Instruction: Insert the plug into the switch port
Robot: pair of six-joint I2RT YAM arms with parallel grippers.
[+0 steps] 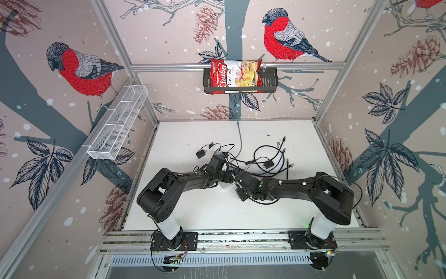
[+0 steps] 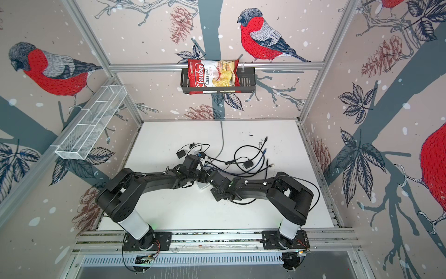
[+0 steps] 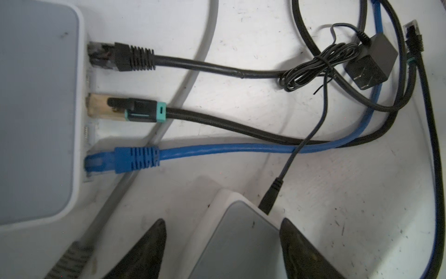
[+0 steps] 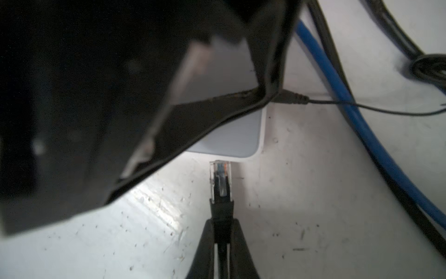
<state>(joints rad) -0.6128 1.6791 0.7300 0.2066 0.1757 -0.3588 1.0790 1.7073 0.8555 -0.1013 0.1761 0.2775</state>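
Plug [image 4: 220, 178], pinched in right end effector [image 4: 221, 223], points lengthwise straight ahead at switch [image 4: 241, 137] edge, which left end effector [image 3: 223, 221] straddles wide.

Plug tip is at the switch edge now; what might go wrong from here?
The plug, pinched in the right gripper, meets the switch near its corner, port unseen; a misaligned push may jam it or shove the switch. The left gripper straddles the switch with jaws wide, so it may not brace it.
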